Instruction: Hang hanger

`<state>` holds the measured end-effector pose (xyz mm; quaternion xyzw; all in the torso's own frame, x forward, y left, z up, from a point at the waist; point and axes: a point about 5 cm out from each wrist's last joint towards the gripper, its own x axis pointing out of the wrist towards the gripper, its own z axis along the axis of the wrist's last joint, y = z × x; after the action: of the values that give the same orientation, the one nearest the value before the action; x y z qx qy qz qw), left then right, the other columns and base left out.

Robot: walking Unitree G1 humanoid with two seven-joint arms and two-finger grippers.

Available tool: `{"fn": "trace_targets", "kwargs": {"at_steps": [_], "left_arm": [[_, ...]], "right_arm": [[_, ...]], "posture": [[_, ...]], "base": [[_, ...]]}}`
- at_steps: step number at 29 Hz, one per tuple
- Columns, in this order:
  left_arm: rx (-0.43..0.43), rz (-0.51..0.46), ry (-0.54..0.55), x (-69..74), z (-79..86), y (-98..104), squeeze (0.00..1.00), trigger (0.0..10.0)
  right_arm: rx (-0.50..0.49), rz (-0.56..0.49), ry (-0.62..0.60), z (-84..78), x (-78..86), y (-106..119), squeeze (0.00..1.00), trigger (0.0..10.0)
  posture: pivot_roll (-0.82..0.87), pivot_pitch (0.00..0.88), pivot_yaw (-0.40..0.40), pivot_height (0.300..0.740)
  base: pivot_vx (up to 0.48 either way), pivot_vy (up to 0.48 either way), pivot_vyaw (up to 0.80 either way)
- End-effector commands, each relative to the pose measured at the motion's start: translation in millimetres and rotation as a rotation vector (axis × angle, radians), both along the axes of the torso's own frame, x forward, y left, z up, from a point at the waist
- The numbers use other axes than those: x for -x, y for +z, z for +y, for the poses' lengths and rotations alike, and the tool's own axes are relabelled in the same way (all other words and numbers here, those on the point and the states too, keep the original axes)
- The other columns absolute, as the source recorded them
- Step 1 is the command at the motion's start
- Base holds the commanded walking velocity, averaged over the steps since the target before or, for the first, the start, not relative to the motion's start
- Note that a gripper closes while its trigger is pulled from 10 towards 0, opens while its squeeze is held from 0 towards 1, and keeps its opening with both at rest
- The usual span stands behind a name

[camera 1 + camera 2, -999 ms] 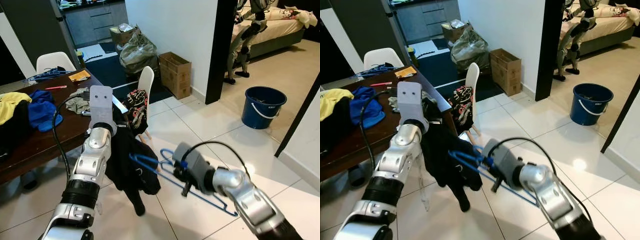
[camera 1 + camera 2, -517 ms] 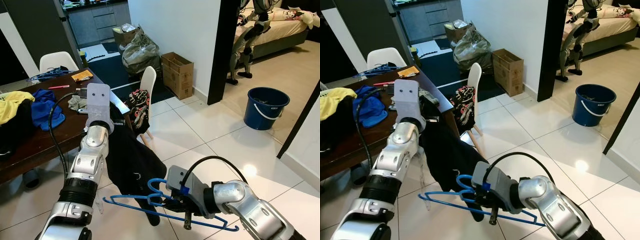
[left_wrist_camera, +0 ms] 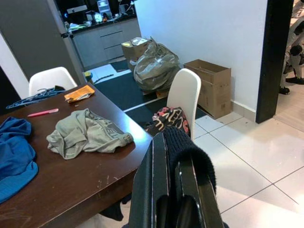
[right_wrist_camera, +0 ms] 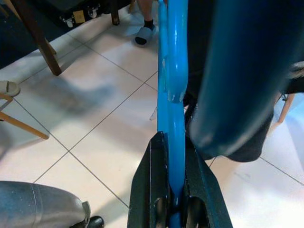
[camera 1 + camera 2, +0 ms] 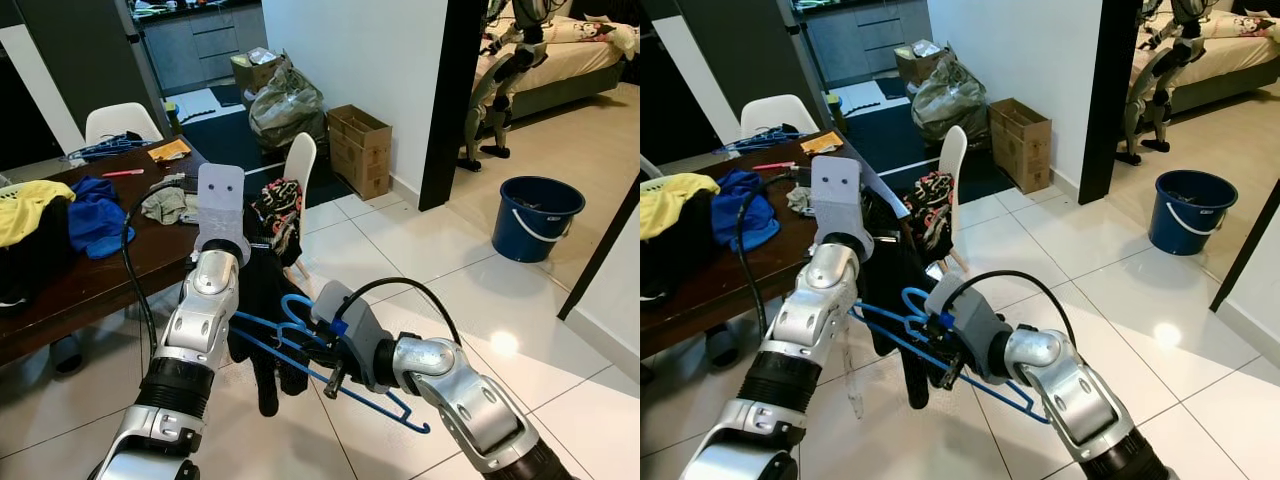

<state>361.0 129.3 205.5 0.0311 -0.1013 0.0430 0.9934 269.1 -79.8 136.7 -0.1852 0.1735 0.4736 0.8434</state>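
Glossy blue plastic hanger (image 5: pixel 300 345)

Dark wooden table (image 5: pixel 100 285) with blue cloth (image 5: pixel 95 222), grey garment (image 3: pixel 85 134)

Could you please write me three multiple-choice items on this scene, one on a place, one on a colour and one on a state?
1. Where does the bucket stand?
A. on the tiled floor
B. on the table
C. on a chair

2. What colour is the hanger?
A. red
B. blue
C. white

3. What is the left gripper doing?
A. hanging open
B. shut on the black garment
C. shut on a pen

Key: 1 A, it sits on tiles by the doorway. 2 B, the right gripper clamps a blue bar. 3 B, dark cloth drapes over its fingers.
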Motion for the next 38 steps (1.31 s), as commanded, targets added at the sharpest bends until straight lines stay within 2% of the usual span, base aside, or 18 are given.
{"fn": "trace_targets", "kwargs": {"at_steps": [1,6,8,10,14,16,22,25,27,30,31,38], "left_arm": [[-0.014,-0.038,0.032,0.5,9.7,8,0.0,10.0],[-0.013,-0.046,0.043,0.4,13.1,11,0.0,10.0],[-0.011,-0.049,0.037,1.1,11.8,12,0.0,10.0],[-0.011,-0.049,0.037,1.1,11.8,12,0.0,10.0],[-0.007,-0.048,0.024,1.9,9.4,11,0.0,10.0],[-0.006,-0.046,0.012,1.9,8.0,11,0.0,10.0],[-0.016,-0.052,-0.022,1.8,6.0,13,0.0,10.0],[-0.051,-0.064,-0.074,2.1,3.7,15,0.0,10.0],[-0.103,-0.08,-0.149,2.8,2.3,18,0.0,10.0],[-0.127,-0.085,-0.171,3.4,2.7,19,0.0,10.0],[-0.163,-0.088,-0.197,3.9,8.0,20,0.0,10.0],[-0.23,-0.09,-0.21,4.8,14.7,21,0.0,10.0]], "right_arm": [[0.007,0.004,-0.029,-1.4,-2.3,0,0.0,10.0],[0.039,-0.003,-0.13,-10.6,-12.0,-3,0.0,10.0],[0.049,-0.009,-0.229,-18.8,-21.0,-3,0.0,10.0],[0.049,-0.009,-0.229,-18.8,-21.0,-3,0.0,10.0],[0.068,-0.018,-0.307,-27.2,-27.7,-2,0.0,10.0],[0.12,-0.034,-0.341,-36.4,-31.1,-3,0.0,10.0],[0.16,-0.039,-0.327,-43.8,-30.4,-3,0.0,10.0],[0.18,-0.039,-0.3,-49.5,-28.9,-2,0.0,10.0],[0.194,-0.047,-0.3,-58.0,-29.7,0,0.0,10.0],[0.197,-0.052,-0.307,-61.0,-30.6,1,0.0,10.0],[0.198,-0.057,-0.321,-65.8,-31.7,3,0.0,10.0],[0.203,-0.057,-0.325,-68.6,-31.2,3,0.0,10.0]], "posture": [[-0.04,0.0,0.107,0.74],[-0.05,0.0,0.11,0.74],[-0.05,0.0,0.114,0.74],[-0.05,0.0,0.114,0.74],[-0.05,0.0,0.114,0.74],[-0.05,0.0,0.115,0.74],[-0.05,0.0,0.113,0.74],[-0.05,0.0,0.112,0.74],[-0.05,0.0,0.112,0.74],[-0.05,0.0,0.112,0.74],[-0.05,0.0,0.112,0.74],[-0.05,0.0,0.112,0.74]], "base": [[0.0,0.0,0.0],[0.0,0.0,0.0],[0.0,0.0,0.0],[0.0,0.0,0.0],[0.0,0.0,0.0],[0.0,0.0,0.0],[0.0,0.0,0.0],[0.0,0.0,0.0],[0.0,0.0,0.0],[0.0,0.0,0.0],[0.0,0.0,0.0],[0.0,0.0,0.0]]}}
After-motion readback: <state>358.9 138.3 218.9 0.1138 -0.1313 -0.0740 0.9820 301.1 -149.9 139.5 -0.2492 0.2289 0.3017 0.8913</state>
